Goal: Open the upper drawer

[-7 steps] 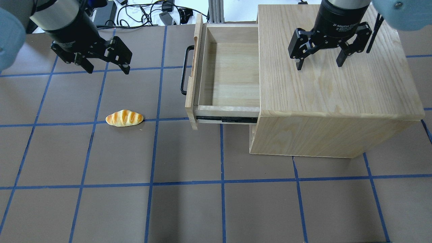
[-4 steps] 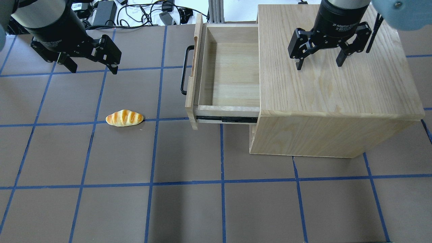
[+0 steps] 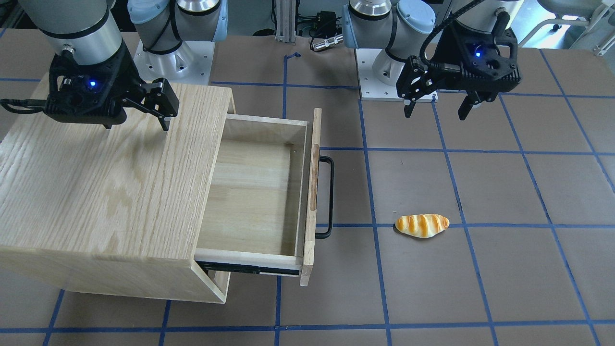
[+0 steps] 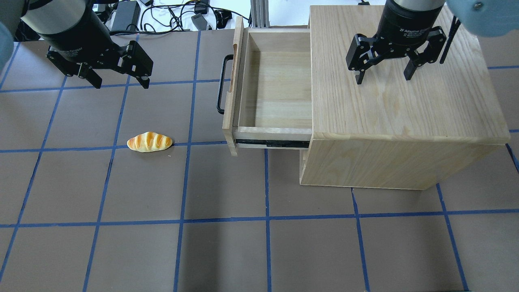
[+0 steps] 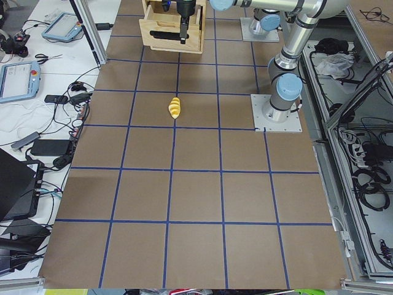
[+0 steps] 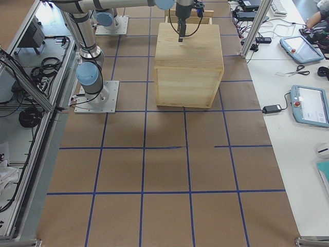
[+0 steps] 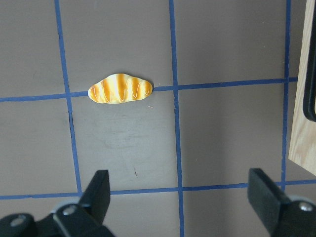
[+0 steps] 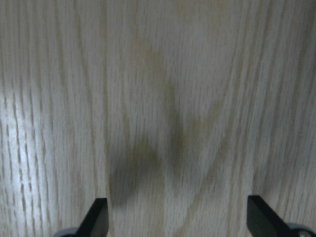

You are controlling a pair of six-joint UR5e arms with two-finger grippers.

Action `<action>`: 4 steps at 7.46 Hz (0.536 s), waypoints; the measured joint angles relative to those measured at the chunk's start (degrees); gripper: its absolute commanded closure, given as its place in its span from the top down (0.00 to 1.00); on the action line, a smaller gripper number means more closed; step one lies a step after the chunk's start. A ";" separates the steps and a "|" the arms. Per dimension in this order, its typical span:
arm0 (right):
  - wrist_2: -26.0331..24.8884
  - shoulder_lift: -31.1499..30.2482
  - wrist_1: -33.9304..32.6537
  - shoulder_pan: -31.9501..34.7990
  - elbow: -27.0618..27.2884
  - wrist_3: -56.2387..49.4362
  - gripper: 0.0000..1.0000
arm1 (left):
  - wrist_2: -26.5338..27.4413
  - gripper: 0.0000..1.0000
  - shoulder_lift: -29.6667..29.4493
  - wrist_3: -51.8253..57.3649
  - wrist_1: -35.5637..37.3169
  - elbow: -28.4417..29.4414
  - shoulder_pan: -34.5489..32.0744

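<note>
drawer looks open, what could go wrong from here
The upper drawer stands well out, its black handle jutting toward the open left gripper; a careless sweep might knock it back in. The open right gripper hangs low over the cabinet top; any drop could strike the wood. The bread roll lies near the left arm and might get nudged.

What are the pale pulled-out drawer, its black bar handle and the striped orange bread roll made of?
The pale pulled-out drawer looks like light wood, matte, with visible grain. Its black bar handle seems metal, thin and evenly dark, probably painted. The striped orange bread roll looks like a smooth plastic or foam toy, but I cannot be sure.
</note>
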 measured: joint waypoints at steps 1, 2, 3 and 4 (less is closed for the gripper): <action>0.00 0.00 0.00 0.01 0.00 0.00 1.00 | 0.06 1.00 0.01 0.02 0.02 0.00 0.00; 0.00 0.00 0.00 0.02 0.02 0.00 1.00 | 0.18 1.00 0.08 0.03 0.03 -0.03 0.00; 0.00 0.00 0.00 0.02 0.03 0.00 1.00 | 0.19 1.00 0.21 0.04 0.04 -0.04 0.00; 0.00 0.00 0.00 0.02 0.02 0.00 1.00 | 0.18 1.00 0.47 0.04 -0.02 -0.03 0.00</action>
